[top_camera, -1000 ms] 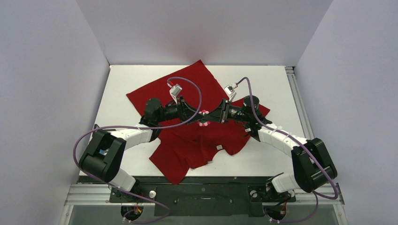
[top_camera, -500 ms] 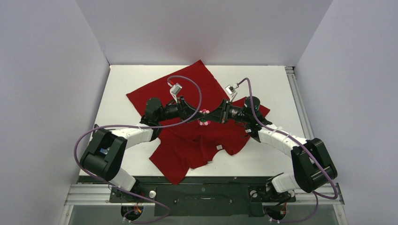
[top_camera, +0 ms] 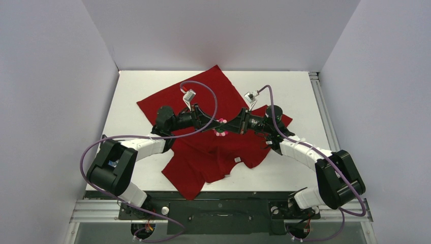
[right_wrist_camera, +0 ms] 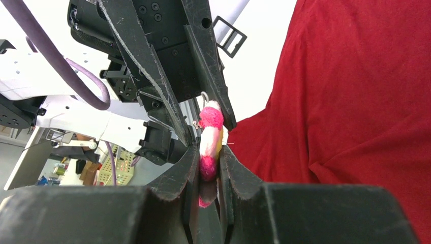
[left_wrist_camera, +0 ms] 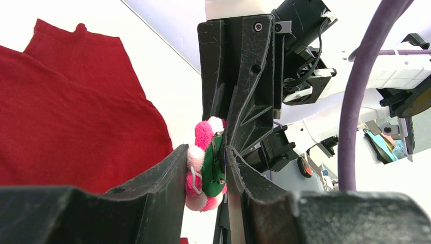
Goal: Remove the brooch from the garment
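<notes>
A white table (top_camera: 310, 101) between pale grey walls carries the garment (top_camera: 203, 162), a dark-red T-shirt lying rumpled across its middle, with a small white tag (top_camera: 237, 159) toward the near edge. Above the shirt's centre both arms reach inward and meet tip to tip, purple cables looping over them. The right gripper (right_wrist_camera: 208, 151) is clenched on the brooch (left_wrist_camera: 211, 170) and the left gripper is closing on it, its pink petals against one finger and green back against the other.

brooch (right_wrist_camera: 210, 133) boxed in, left gripper (left_wrist_camera: 206, 155), right gripper (right_wrist_camera: 207, 155)
</notes>
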Tool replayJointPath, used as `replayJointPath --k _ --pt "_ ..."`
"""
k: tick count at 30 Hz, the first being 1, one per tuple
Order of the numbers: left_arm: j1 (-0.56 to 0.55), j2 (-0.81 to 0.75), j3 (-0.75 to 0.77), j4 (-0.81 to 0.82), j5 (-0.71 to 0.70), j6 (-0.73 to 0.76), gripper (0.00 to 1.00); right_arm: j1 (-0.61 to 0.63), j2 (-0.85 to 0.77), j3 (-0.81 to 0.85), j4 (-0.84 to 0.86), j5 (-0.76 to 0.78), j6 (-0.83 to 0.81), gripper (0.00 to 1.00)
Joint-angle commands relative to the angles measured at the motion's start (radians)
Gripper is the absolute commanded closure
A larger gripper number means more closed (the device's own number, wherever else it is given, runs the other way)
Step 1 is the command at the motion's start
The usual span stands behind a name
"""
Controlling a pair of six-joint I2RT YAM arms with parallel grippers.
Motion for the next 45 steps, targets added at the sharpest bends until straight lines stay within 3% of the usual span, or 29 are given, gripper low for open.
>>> replayJointPath --k 1,13,38,45 --pt "0.006 -0.003 0.009 0.024 0.011 0.013 0.73 0.006 -0.04 0.004 0.099 -0.028 -0.018 1.0" --pt "-0.013 0.013 0.029 -0.008 0.034 0.025 0.79 0.009 -0.042 -0.008 0.163 -0.049 -0.02 1.0" --pt "-0.079 0.027 0.068 -0.054 0.124 0.071 0.79 0.015 -0.04 -0.002 0.165 -0.076 -0.032 1.0" --pt "-0.073 0.019 0.07 0.005 0.152 0.036 0.64 0.008 -0.034 0.001 0.144 -0.07 -0.038 1.0"
